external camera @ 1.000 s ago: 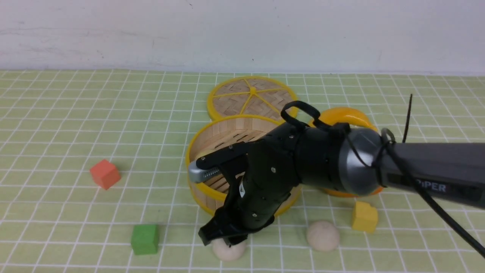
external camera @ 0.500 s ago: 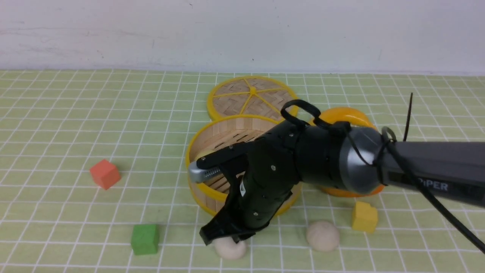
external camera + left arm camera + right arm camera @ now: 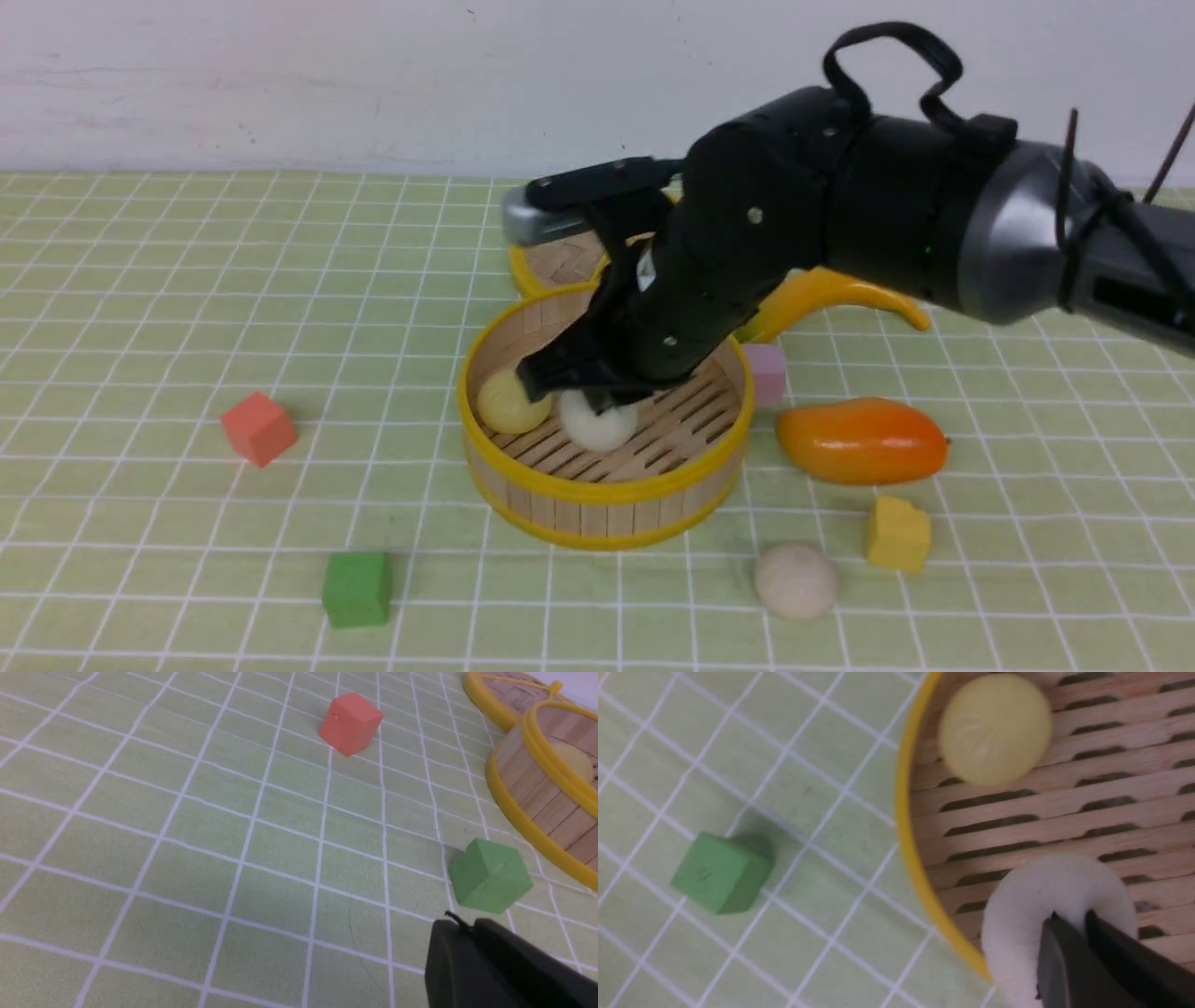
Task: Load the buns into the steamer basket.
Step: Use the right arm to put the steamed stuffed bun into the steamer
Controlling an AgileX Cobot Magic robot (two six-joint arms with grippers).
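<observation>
**Change from the earlier frames.** The right end effector [image 3: 583, 392], formerly low over the bench in front of the steamer basket [image 3: 597, 518], is now raised above the basket's interior. The off-white bun [image 3: 597, 425] in its grip has left the bench and appears inside the rim, beside the pale yellow bun [image 3: 509, 403]. The arm's shift uncovers the mango [image 3: 864, 441] and pink cube [image 3: 766, 371], and it now hides most of the lid [image 3: 551, 266].

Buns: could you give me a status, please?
Right gripper shut on white bun over basket. Yellow bun inside, beige bun outside. Left gripper shut. Nothing blocking.
</observation>
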